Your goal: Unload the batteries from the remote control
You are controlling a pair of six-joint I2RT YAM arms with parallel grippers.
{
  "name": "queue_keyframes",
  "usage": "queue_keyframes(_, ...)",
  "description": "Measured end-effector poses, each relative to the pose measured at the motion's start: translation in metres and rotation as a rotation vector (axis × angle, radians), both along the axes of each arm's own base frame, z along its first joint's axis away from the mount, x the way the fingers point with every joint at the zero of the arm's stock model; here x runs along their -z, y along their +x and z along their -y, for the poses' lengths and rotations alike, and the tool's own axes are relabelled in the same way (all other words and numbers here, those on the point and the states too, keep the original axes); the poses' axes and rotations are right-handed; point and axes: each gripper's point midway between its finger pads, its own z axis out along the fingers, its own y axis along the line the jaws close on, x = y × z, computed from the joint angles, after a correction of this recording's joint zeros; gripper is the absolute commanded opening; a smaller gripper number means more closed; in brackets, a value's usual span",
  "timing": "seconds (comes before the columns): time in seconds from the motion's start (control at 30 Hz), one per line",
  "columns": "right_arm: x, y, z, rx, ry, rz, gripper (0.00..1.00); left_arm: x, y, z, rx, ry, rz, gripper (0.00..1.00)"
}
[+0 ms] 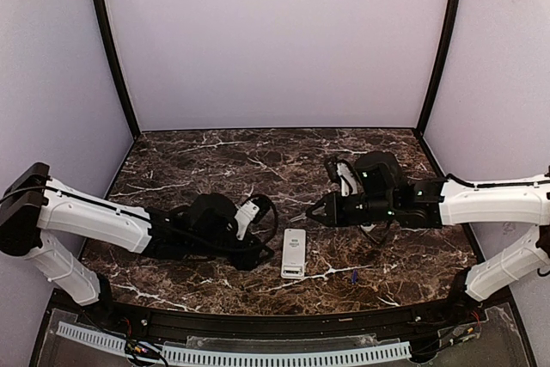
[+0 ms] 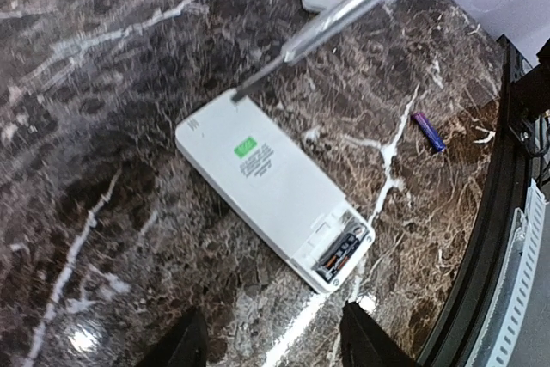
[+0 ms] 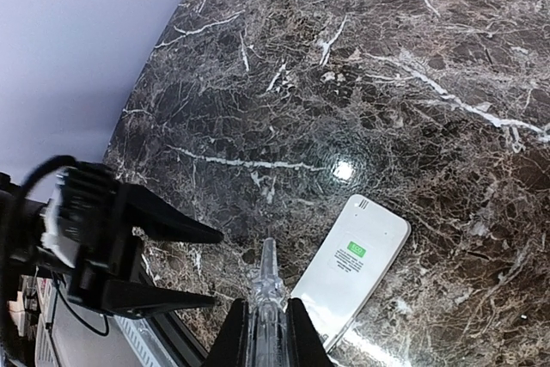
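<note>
White remote control [image 2: 273, 199], battery bay [image 2: 339, 255] uncovered

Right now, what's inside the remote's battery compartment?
One battery shows in the remote control's open compartment. The slot beside it is empty.

The worktop [image 1: 215, 161] is dark brown-black marble with white veins running across it, and its surface is glossy. A pale lilac back wall [image 1: 275, 40] rises plain and unmarked from the far edge. A left wall [image 1: 51, 66] and a right wall [image 1: 507, 66] of the same tint close in the sides. Two slim black posts stand at the far corners, one on the left [image 1: 113, 49] and one on the right [image 1: 441, 40], each leaning slightly outward toward the top. A black rail [image 1: 258, 320] runs along the near edge, with a white slotted strip [image 1: 258, 355] just below it. The light is soft and even, and it shows as a small bright glint [image 3: 345, 169] on the polished stone.
</note>
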Motion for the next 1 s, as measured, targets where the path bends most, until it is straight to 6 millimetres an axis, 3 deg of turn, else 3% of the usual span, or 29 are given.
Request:
queue_keyframes(0.23,-0.002,-0.001,-0.002,-0.046,-0.028,-0.011,0.00,-0.055,0.012,-0.006,0.039,-0.054,0.229,0.67)
queue_keyframes(0.43,-0.012,-0.009,-0.009,-0.132,-0.031,-0.026,0.00,-0.066,0.016,0.005,0.166,-0.028,0.412,0.66)
queue_keyframes(0.63,-0.018,-0.020,-0.014,-0.202,-0.017,-0.046,0.00,-0.089,0.019,0.023,0.277,-0.070,0.612,0.62)
queue_keyframes(0.9,-0.020,-0.033,-0.016,-0.262,-0.005,-0.083,0.00,-0.078,0.017,0.045,0.414,-0.044,0.700,0.49)
queue_keyframes(1.0,-0.020,-0.035,-0.017,-0.276,0.000,-0.091,0.00,-0.082,0.017,0.051,0.441,-0.046,0.726,0.38)
